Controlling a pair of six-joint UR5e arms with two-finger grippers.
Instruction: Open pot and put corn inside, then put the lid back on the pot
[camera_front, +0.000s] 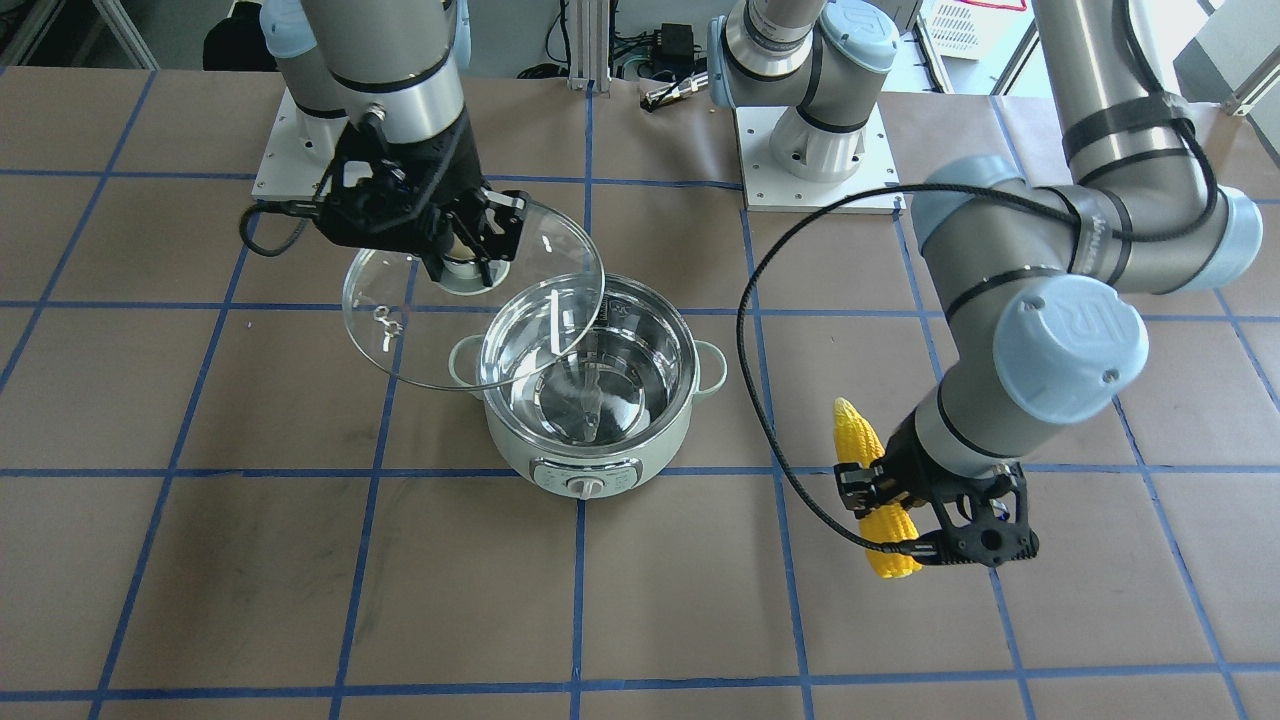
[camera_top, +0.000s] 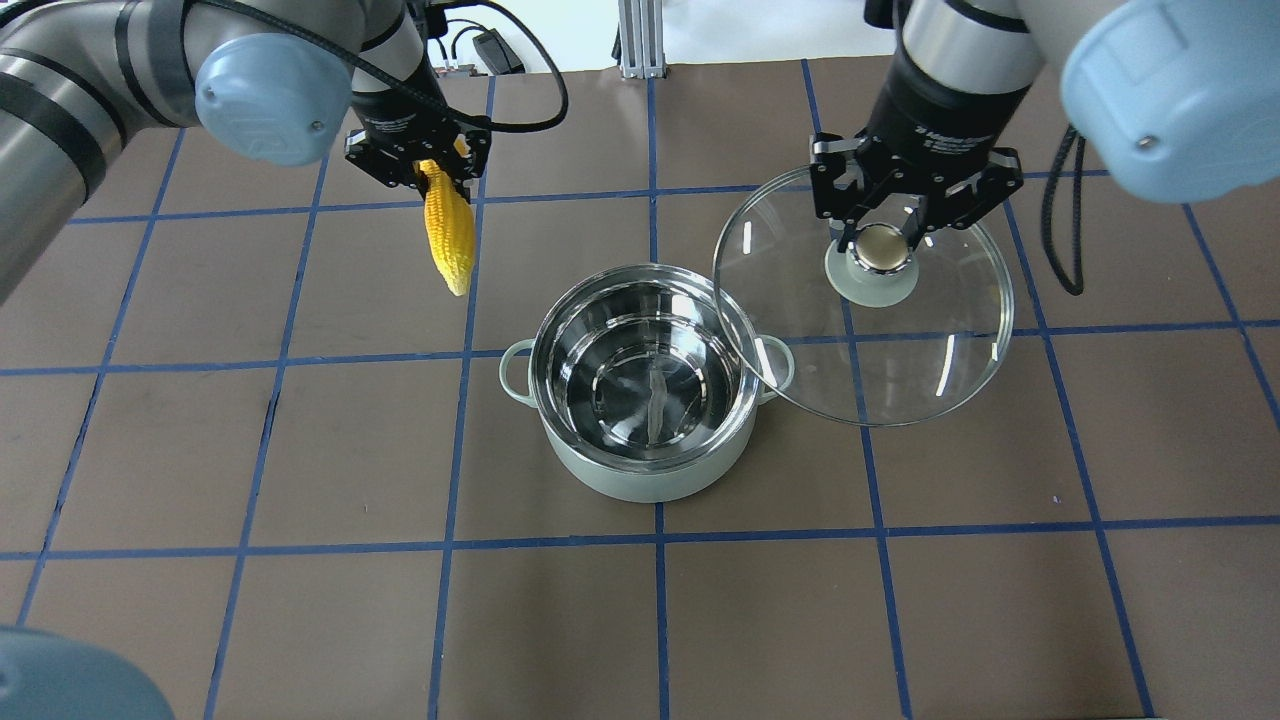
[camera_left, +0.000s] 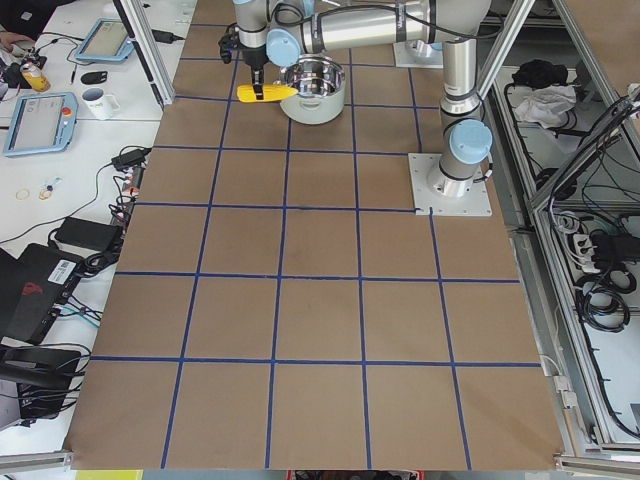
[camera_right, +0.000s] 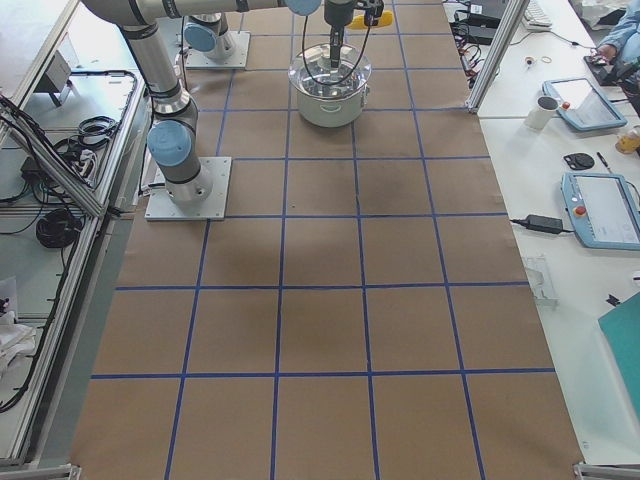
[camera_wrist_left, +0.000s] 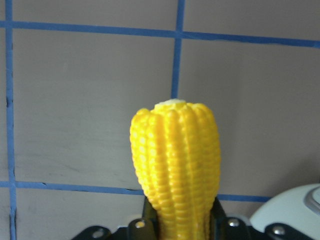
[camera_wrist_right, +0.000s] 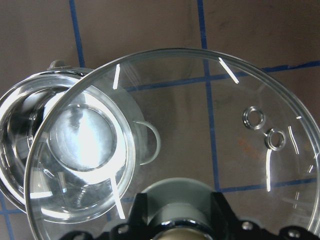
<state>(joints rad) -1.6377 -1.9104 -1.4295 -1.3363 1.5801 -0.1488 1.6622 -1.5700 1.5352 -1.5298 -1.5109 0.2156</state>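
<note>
In the overhead view's upper left, the left hand (camera_top: 418, 165) is clamped on the middle of the corn (camera_top: 447, 235). Its long axis runs down the frame, with the tapered tip pointing at the lower right, toward the pot (camera_top: 640, 470). The pot stands open at frame centre on the desk (camera_top: 300, 450), its bare steel interior showing. Right of it, the right hand (camera_top: 880, 240) grips the knob of the lid (camera_top: 900, 350), whose edge overlaps the pot's rim.
</note>
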